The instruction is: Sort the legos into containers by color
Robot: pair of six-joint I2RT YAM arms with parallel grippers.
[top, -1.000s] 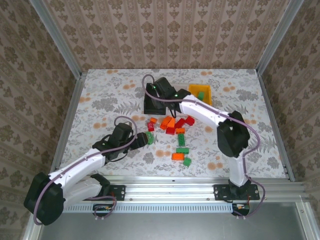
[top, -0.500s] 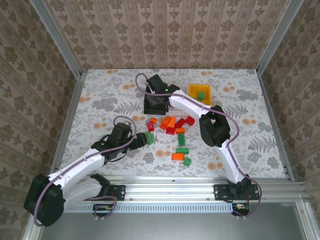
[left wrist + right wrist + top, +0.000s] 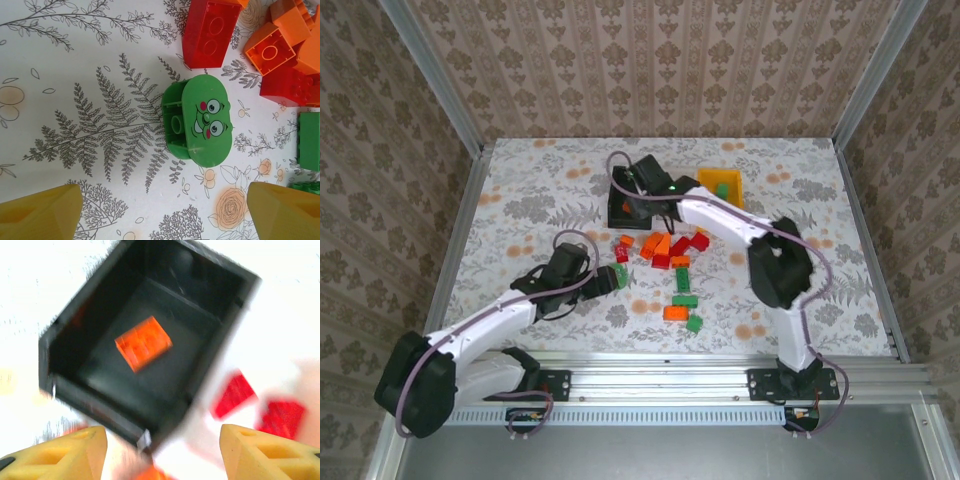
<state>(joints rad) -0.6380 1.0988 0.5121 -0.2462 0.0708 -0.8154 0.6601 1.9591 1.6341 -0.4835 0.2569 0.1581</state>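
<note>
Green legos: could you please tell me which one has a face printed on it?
The oval green lego just ahead of the open left gripper: it carries cartoon eyes and a mouth, while the green brick at the view's right edge is rectangular.

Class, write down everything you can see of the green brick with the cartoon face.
The green brick is an oval piece of glossy plastic, tipped on its side on the floral table. Its printed face, with two eyes and red spots, faces up; its hollow underside with a round tube shows alongside. A red brick lies close by, seemingly apart.
</note>
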